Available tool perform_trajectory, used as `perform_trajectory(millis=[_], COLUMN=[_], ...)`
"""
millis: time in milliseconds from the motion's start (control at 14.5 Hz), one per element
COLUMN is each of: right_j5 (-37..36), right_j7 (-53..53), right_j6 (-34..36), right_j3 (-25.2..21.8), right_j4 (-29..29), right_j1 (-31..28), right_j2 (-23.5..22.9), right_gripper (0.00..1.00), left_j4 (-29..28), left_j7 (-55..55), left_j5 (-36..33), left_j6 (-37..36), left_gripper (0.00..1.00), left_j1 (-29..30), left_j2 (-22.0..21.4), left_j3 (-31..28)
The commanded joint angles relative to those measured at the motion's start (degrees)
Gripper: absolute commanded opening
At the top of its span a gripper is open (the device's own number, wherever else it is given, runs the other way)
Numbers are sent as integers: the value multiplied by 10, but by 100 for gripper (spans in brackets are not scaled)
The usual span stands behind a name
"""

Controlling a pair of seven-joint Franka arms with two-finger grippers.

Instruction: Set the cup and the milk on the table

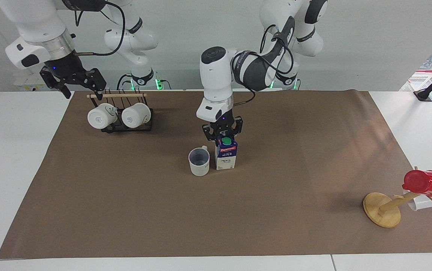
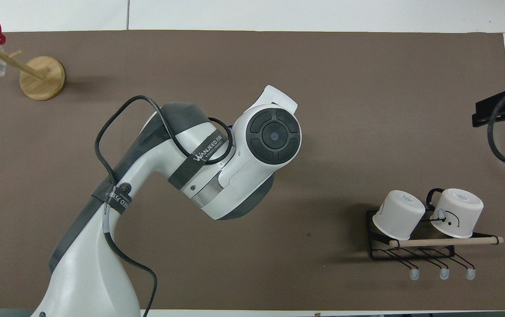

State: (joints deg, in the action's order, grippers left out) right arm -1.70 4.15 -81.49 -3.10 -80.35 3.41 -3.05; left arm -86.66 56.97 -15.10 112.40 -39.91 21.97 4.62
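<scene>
The cup (image 1: 199,162), cream-white with a grey-blue inside, stands upright on the table's brown sheet (image 1: 125,210) near its middle. The milk (image 1: 226,155) stands upright right beside it, toward the left arm's end. My left gripper (image 1: 222,136) points straight down over the milk's green cap, its fingers spread at the carton's top. In the overhead view the left arm (image 2: 261,145) hides both the cup and the milk. My right gripper (image 1: 82,93) is open and empty in the air over the table's edge by the mug rack; its tip shows in the overhead view (image 2: 496,110).
A black wire rack (image 1: 125,128) with two white mugs stands near the robots toward the right arm's end, also in the overhead view (image 2: 411,253). A wooden mug tree (image 1: 383,210) with a red cup (image 1: 425,183) stands toward the left arm's end.
</scene>
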Motion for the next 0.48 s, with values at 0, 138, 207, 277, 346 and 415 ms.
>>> perform_trajectory(millis=[0,138,207,277,346,415], right_j5=[-4,-3,-3,-4,-3,-3], right_j7=[-8,-9,-9,-8,-6,-6], right_j6=[3,2,3,3,3,3], right_j3=[1,1,1,1,1,1], right_j4=[7,7,7,7,7,6], right_j1=[-3,-3,-3,-4,-4,-5], right_j2=[-3,-3,-3,-3,-3,-3], right_gripper=[100,100,100,100,100,100], left_j4=[-10,-10,-11,-11,-19,-34], left_j7=[8,3,2,-8,-35,-67], left_j5=[-12,-9,-3,5,16,37], left_j6=[-1,-8,-21,-33,-45,-46], left_gripper=[100,100,100,100,100,100], left_j1=[-3,11,20,27,46,65], left_j2=[-24,-53,-66,-79,-92,-111], left_j3=[-6,-6,-6,-7,-6,-6])
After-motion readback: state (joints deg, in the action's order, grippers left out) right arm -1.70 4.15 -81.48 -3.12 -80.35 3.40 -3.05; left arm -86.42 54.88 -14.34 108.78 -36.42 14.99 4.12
